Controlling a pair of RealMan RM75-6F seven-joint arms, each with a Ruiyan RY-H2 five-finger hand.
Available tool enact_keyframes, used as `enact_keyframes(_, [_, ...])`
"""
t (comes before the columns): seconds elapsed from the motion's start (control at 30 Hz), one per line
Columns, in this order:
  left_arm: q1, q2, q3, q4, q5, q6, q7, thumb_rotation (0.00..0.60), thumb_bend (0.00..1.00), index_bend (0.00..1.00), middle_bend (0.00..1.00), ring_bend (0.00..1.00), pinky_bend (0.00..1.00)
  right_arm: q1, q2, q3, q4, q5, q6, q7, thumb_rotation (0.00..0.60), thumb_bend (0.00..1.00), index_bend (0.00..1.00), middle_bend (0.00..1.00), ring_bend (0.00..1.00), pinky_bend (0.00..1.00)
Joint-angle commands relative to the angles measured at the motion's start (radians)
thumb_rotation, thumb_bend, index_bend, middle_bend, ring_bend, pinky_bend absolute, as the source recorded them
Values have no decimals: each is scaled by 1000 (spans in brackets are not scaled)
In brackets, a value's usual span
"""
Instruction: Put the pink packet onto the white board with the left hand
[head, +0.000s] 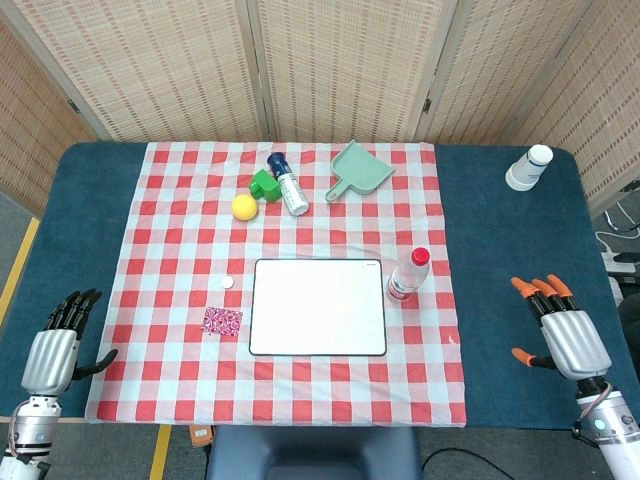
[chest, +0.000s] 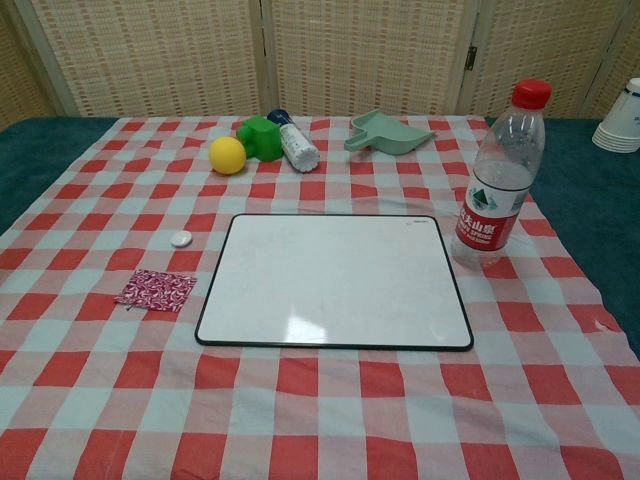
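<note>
Left hand (head: 62, 345) sits off the cloth on the blue table cover, at the near left corner, palm down, dark fingers pointing away from the robot and slightly fanned, thumb stuck out toward the cloth. Holds nothing. Seen in head view only; chest view shows neither hand.

Pink packet (head: 222, 320) lies ahead and to the right of that hand, inward over the checked cloth (head: 150, 300), flat. Small rectangle, long axis roughly side to side, a touch skewed. Left hand is clearly the nearer one; the right would have to cross the whole board to get at it.

Just beyond the packet from the hand, further inward: white board (head: 318, 306), flat, near edge roughly level with the packet. Packet lies just beside the board's left edge, apart from it, narrow strip of cloth between. In chest view the packet (chest: 156, 289) and board (chest: 335, 280) show the same gap.

Judgement: reach goes forward and inward, then a short carry in the same direction. Thin flat packet on cloth, likely fiddly to pinch.

Small white cap (head: 228, 283) lies just past the packet, away from the hand.

Right hand (head: 560, 325) is far across, on the blue cover beyond the board, orange-tipped fingers spread, holding nothing.
</note>
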Motion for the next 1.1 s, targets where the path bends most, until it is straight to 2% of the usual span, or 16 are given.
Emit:
enact_keyframes(0.03, [0,1,-2,0,-3,-2,-3,600,211,88,70,0,122,2,-2,0,0,2,-6,-3,600,27,34,152,55,63])
enact_keyframes(0.93, [-7,12,-14,-4,-9,-4,1,600,212,88,71,5,126,9,-4,6,6,16,-20,-3,600,27,34,153,55,63])
enact_keyframes(1.0, [-7,13,-14,-8,-9,-4,6,600,212,87,82,55,164,9,-3,7,6,19,-22,-1,600,27,34,152,56,63])
enact_keyframes(1.1, [-13,8,-13,-23,-1,-6,18,600,213,85,148,252,387,7,0,7,6,15,-14,6,600,27,34,152,56,63])
